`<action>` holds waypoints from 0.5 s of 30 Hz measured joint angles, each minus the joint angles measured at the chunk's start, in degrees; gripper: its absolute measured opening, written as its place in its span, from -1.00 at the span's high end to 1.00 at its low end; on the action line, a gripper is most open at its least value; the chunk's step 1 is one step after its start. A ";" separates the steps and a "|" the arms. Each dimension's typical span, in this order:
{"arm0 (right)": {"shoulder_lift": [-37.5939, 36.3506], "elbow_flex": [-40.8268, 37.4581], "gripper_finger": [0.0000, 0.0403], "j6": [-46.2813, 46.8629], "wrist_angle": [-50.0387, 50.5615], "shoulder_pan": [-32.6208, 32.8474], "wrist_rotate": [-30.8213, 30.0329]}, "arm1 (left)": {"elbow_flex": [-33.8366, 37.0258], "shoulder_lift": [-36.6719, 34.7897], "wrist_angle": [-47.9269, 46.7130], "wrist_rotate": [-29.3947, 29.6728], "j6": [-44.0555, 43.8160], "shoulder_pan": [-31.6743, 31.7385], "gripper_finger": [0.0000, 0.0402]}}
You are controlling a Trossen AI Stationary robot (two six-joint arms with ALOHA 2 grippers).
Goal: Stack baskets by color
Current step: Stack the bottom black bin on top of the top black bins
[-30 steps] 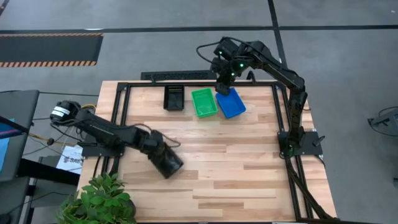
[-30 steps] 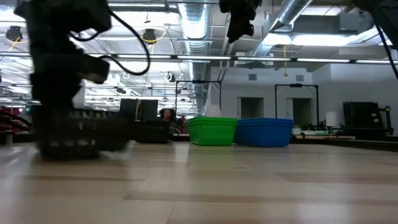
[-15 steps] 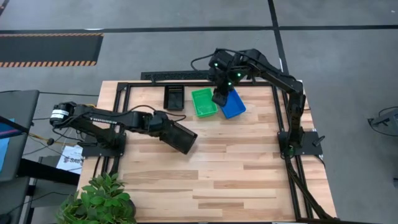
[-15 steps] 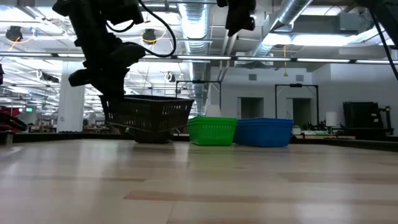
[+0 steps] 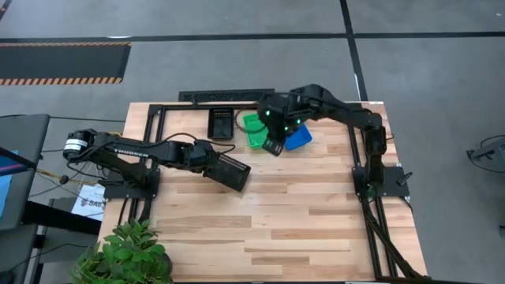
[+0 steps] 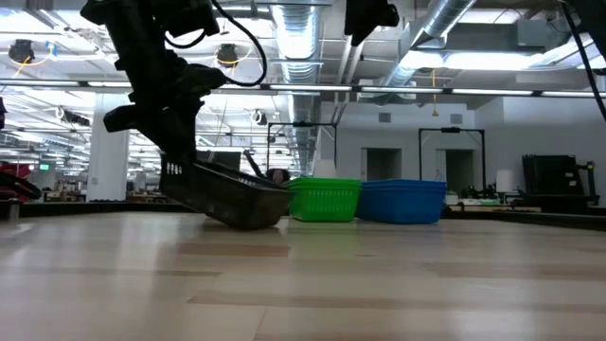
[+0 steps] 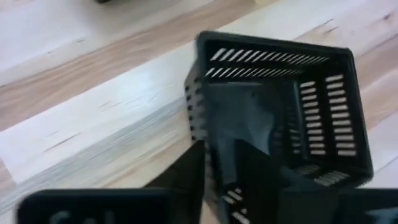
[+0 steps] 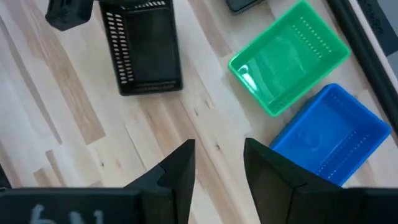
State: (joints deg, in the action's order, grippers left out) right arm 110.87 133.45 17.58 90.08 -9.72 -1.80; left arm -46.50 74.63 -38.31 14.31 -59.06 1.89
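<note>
My left end effector (image 5: 207, 160) is clamped on the near rim of a black basket (image 5: 230, 171). It hangs tilted, far edge just off the counter (image 5: 300, 213), long axis running away from me. Probably light, stiff, slick plastic; the rim wall is the place to grip. Right end effector (image 8: 214, 163) is open and empty, over the green basket (image 8: 287, 57) and blue basket (image 8: 333, 134). A second black basket (image 5: 220, 123) sits beyond.

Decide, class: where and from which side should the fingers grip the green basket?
Probably from above, on one long rim of the green basket: it sits upright and open-topped, its thin wall fits between fingers, and the blue basket crowds one corner.
</note>
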 joint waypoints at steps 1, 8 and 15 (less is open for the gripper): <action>0.02 -0.24 0.20 0.78 -0.02 0.87 -0.71 | 0.00 0.00 0.41 0.00 0.37 0.00 0.57; 0.02 -4.28 -0.04 6.52 0.02 5.87 -5.11 | -0.02 -0.02 5.39 0.08 3.48 0.16 0.05; 0.01 -10.92 -0.22 8.15 -0.28 8.15 -8.39 | -0.03 -0.98 6.83 -2.96 8.02 2.55 -0.25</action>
State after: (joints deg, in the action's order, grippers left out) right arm 110.88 122.53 25.73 89.81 -1.57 -10.18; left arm -46.53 73.65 -31.48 11.35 -51.04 4.44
